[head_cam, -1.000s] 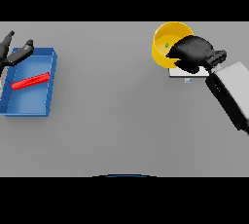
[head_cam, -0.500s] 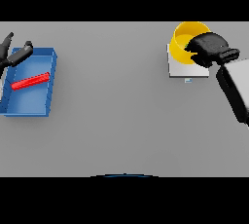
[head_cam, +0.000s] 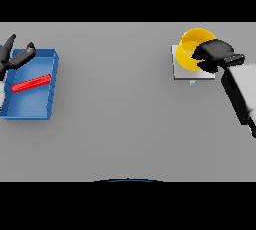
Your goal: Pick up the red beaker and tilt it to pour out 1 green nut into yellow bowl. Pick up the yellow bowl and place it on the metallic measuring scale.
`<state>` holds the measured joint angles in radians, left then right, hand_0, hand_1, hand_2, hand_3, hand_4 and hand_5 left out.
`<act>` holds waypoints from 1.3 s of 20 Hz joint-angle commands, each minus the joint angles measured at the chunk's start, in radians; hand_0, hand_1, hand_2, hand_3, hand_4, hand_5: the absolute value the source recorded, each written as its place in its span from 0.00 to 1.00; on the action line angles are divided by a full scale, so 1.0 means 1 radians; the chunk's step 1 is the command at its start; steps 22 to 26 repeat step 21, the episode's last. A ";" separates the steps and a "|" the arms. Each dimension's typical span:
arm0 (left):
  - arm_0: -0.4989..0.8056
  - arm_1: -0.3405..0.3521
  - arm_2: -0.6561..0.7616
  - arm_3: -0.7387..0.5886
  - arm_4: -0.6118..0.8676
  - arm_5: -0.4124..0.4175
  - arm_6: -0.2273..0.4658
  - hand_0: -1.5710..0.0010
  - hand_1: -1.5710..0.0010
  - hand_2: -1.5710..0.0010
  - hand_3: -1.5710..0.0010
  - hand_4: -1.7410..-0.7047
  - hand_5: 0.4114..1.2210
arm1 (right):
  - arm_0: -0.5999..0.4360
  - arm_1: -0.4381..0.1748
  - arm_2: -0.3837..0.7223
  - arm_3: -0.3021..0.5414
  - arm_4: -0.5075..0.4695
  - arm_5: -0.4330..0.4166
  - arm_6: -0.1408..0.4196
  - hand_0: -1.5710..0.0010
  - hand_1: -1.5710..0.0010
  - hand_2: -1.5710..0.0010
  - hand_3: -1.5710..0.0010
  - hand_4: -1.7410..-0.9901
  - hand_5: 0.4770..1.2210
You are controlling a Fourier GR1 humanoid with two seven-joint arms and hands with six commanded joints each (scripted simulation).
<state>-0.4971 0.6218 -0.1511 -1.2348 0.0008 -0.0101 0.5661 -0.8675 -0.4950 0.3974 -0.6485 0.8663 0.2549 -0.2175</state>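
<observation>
The yellow bowl [head_cam: 191,49] hangs tilted over the metallic measuring scale [head_cam: 181,68] at the far right, its opening facing up. My right hand [head_cam: 214,55] is shut on the bowl's right rim and hides that side. A red beaker [head_cam: 31,84] lies on its side inside a blue tray [head_cam: 30,106] at the far left. My left hand [head_cam: 14,56] rests at the tray's upper left corner with its fingers spread open. No green nut shows in the view.
A small pale tab [head_cam: 194,82] sticks out from the scale's front edge. My right forearm [head_cam: 242,94] slants down to the right edge. Grey table [head_cam: 120,104] lies between the tray and the scale.
My right hand has carried the yellow bowl to the right, from the scale's left edge to above its far half. The left hand and beaker have stayed put.
</observation>
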 commanded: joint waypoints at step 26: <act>0.011 0.010 0.008 -0.006 0.010 -0.010 -0.016 1.00 1.00 1.00 1.00 0.88 0.43 | 0.000 0.015 -0.027 0.025 -0.020 0.097 0.032 0.96 0.96 0.97 0.97 0.47 0.41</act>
